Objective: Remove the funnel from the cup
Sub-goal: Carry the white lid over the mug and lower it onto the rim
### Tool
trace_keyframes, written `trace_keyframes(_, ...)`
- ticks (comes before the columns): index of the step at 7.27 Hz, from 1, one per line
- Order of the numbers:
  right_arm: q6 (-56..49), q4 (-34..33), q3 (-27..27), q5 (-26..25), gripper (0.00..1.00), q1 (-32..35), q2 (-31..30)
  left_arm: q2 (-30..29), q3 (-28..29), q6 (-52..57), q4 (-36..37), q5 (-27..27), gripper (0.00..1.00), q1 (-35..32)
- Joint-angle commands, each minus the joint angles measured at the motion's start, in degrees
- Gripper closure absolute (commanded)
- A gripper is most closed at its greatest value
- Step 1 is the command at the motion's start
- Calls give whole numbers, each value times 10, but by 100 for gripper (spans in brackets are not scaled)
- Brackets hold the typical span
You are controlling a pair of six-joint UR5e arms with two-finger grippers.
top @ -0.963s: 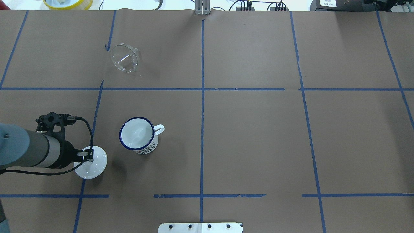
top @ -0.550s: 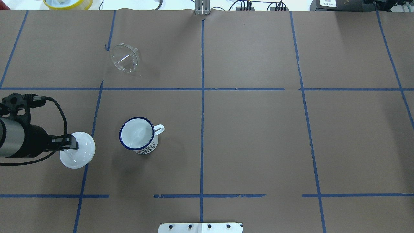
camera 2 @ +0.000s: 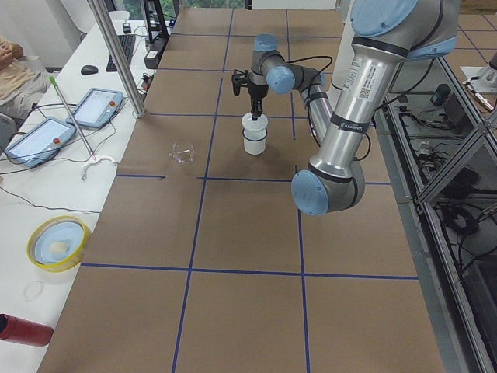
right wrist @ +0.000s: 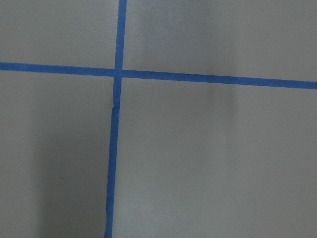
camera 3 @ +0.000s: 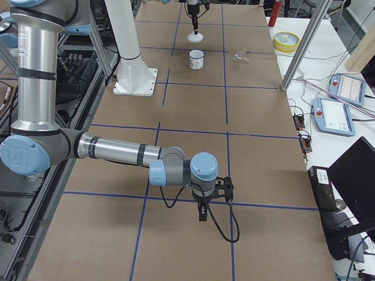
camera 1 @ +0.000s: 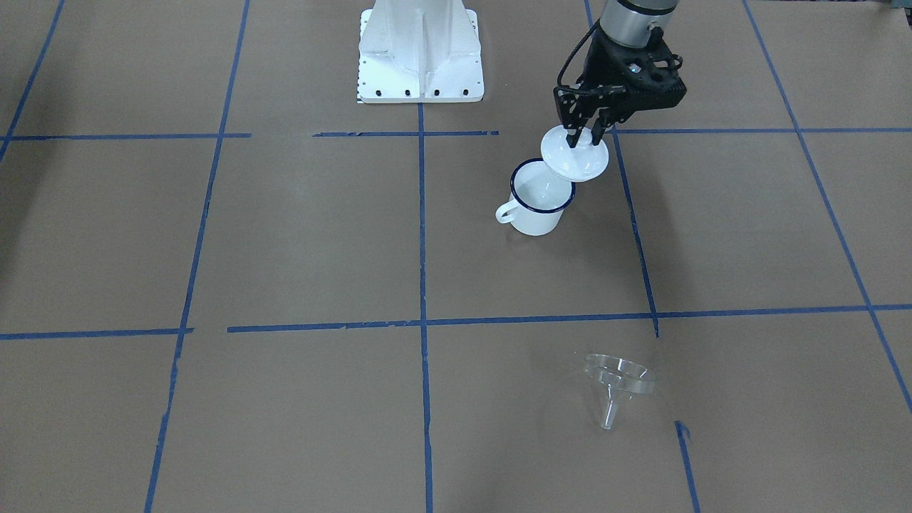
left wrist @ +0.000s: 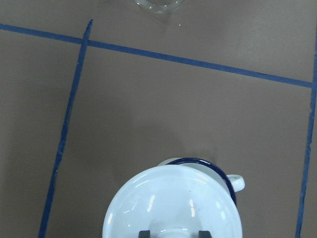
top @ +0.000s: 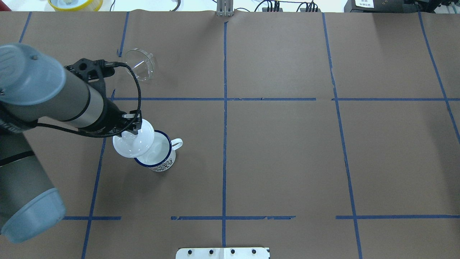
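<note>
The clear funnel lies on its side on the table, far from the cup; it also shows in the front view and at the left wrist view's top edge. The cup, a white enamel mug with a dark blue rim, stands upright with nothing inside it. My left gripper is shut on the knob of a round white lid and holds it just above the mug's mouth, overlapping the rim. My right gripper hangs over bare table far off; I cannot tell whether it is open or shut.
Blue tape lines divide the brown table cover. The white robot base plate sits at the near edge. A yellow-rimmed dish lies beyond the far left table edge. Operator tablets rest on a side bench.
My left arm has carried the white lid from the table's left side to the right and farther away. The lid now overlaps the mug's mouth. Funnel and mug have not moved.
</note>
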Motion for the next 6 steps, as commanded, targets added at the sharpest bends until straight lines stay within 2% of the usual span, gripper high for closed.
trace_keyframes(1,0,0,0,0,0,0,0,-48,71,-2,9,-2,100,3)
trace_keyframes(3,0,0,1,0,0,0,0,-51,107,-7,-16,-1,100,14)
trace_keyframes(6,0,0,0,0,0,0,0,-45,103,-8,-15,-1,100,19)
